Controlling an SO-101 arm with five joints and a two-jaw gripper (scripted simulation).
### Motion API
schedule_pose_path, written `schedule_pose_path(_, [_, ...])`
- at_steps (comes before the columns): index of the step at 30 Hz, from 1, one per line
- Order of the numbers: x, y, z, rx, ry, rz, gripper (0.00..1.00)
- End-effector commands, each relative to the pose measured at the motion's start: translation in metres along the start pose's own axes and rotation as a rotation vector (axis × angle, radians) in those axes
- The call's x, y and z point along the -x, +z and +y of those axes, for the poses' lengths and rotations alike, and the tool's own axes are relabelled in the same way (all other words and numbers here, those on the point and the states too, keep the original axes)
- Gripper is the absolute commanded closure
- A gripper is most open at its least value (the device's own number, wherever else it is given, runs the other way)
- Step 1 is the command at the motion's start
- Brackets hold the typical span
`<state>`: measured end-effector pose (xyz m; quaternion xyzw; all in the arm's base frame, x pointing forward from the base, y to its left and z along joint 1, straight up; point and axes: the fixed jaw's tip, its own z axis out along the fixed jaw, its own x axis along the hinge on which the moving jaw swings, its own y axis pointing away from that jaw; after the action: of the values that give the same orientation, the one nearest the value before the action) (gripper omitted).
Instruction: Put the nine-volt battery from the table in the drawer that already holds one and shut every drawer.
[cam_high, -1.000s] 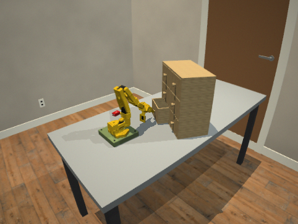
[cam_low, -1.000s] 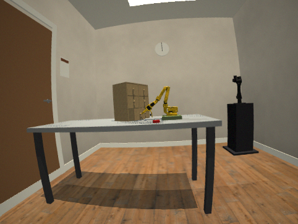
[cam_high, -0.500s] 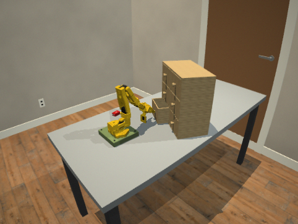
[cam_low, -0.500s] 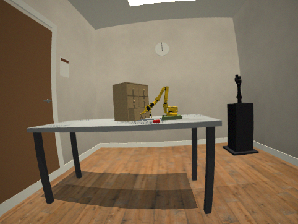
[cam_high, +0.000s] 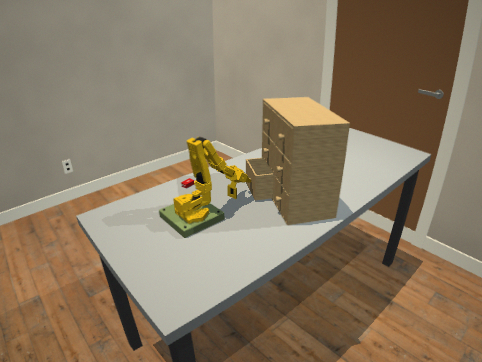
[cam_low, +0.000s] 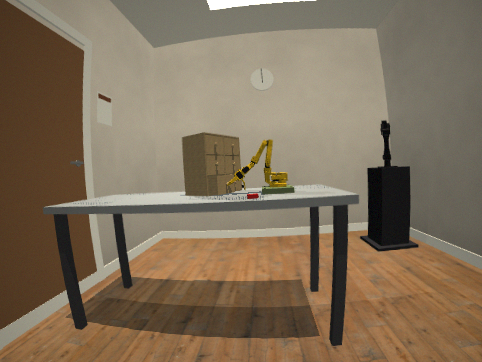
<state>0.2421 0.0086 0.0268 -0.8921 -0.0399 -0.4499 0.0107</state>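
Observation:
The red nine-volt battery lies on the table behind the arm's base, apart from the gripper. The wooden drawer cabinet stands to the right of the arm. One low drawer in its far column is pulled partway out towards the arm; its inside is hidden from me. My gripper hangs low just in front of that drawer's front face, slanting forward and down towards it. Its jaws stand narrow with nothing between them.
The other drawers, with small knobs, look shut. The arm's green base plate sits mid-table. The grey table ends a little past the cabinet. A door and a black pedestal stand off the table.

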Motion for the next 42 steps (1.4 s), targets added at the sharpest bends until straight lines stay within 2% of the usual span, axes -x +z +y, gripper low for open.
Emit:
schedule_pose_path(1, [-0.0013, 0.0011, 0.0031, 0.010, 0.008, 0.007, 0.79])
schedule_pose_path(42, [-0.0027, 0.0022, 0.0061, 0.020, 0.015, 0.006, 0.79])
